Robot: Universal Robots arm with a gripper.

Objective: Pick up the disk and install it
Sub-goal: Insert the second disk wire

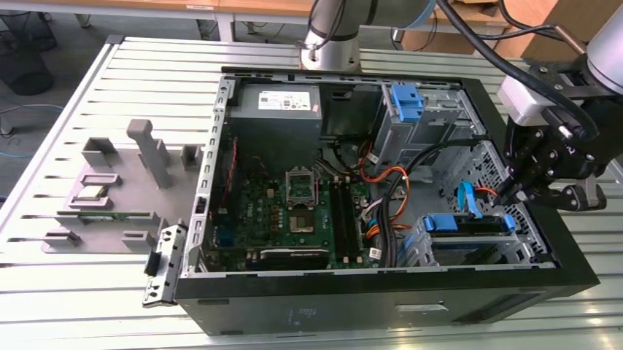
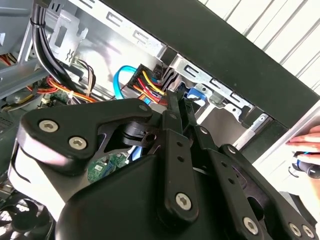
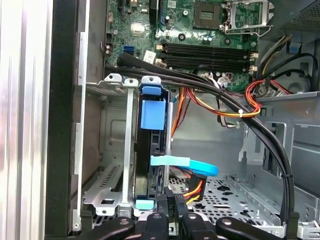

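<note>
The disk [image 1: 465,223], a dark drive in a blue carrier, sits in the metal drive cage [image 1: 425,251] at the case's front corner on the exterior view's right. In the first wrist view the disk [image 3: 148,142] stands edge-on in a cage slot, its blue handle on the end away from my fingers. My gripper [image 1: 506,193] hangs over that cage. Its black fingers are shut together in both wrist views, with the gripper [image 3: 172,205] close beside the disk's near end and the gripper [image 2: 179,97] aimed at the cable plugs. Contact with the disk cannot be made out.
Black and orange-red cable bundles [image 3: 225,102] and a light-blue flat cable [image 3: 182,164] cross beside the cage. A taller blue bracket [image 1: 407,102], a grey power supply [image 1: 277,102] and the motherboard [image 1: 292,204] fill the case. A grey parts fixture [image 1: 117,189] stands outside. A hand [image 2: 306,145] rests by the case.
</note>
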